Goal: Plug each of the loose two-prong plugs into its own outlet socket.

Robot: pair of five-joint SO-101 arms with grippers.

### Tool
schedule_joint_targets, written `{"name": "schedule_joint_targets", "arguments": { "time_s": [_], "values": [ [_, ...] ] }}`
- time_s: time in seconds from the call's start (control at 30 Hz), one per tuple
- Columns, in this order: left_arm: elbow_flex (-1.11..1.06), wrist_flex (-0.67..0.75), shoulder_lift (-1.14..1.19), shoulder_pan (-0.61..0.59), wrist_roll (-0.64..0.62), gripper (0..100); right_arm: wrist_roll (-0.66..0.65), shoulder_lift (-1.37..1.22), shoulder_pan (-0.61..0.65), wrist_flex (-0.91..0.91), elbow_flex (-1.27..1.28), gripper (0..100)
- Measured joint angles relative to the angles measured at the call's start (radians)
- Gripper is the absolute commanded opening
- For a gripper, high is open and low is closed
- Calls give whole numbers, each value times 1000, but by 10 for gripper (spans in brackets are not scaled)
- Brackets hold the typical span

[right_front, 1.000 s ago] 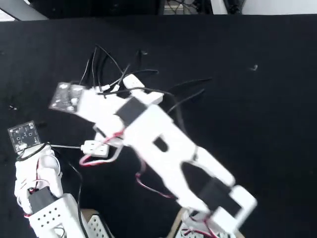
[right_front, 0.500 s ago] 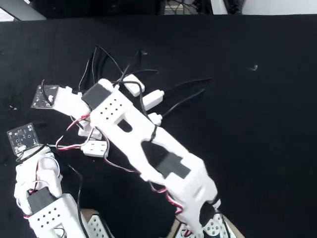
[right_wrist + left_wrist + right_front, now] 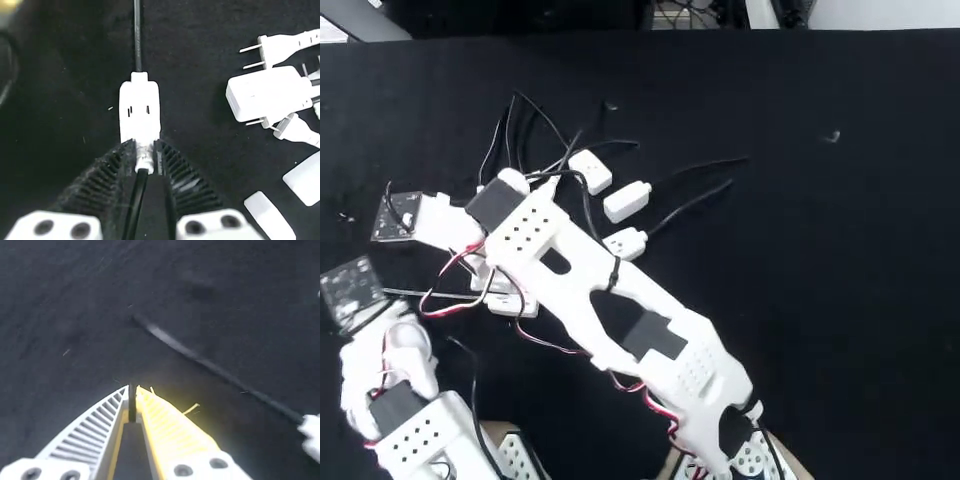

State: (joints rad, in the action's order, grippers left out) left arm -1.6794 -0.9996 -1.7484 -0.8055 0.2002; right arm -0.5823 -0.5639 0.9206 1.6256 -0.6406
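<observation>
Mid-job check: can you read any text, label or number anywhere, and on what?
No readable text anywhere.
Outlet socket: two slots, no print visible.
Loose plugs: plain white, unmarked.
Circuit board at an arm's wrist: any print too small to read.

— What colour is the table (image 3: 840, 250)?
— Black all over, and the cords on it are black too.
— And the right hand (image 3: 142, 147)?
— Black ribbed fingers (image 3: 107, 175) on a white base. Between them is a white plug (image 3: 144, 161). Just past the tips lies a white outlet socket (image 3: 140, 107) with two dark slots and a black cord (image 3: 137, 35).
— Beside that hand?
— A loose two-prong plug (image 3: 287, 46), white with silvery prongs, and a white socket block (image 3: 267, 95).
— The left hand (image 3: 131, 390)?
— One finger white, the other yellow, both striped with ribs. Ahead of it runs a black cable (image 3: 200, 357) with a pale glint.
— The right arm (image 3: 620, 310)?
— White, dotted with small holes, with black blocks and red wires (image 3: 535, 335).
</observation>
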Motion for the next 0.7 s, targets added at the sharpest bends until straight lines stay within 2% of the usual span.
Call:
{"name": "schedule_joint_targets", "arguments": {
  "time_s": [0.2,0.7],
  "values": [
    [0,-35,0,-52,-100,30,-29,-12,5,12,-18,11],
    [0,-40,0,-55,-106,30,-83,-58,8,20,-23,11]
  ]
}}
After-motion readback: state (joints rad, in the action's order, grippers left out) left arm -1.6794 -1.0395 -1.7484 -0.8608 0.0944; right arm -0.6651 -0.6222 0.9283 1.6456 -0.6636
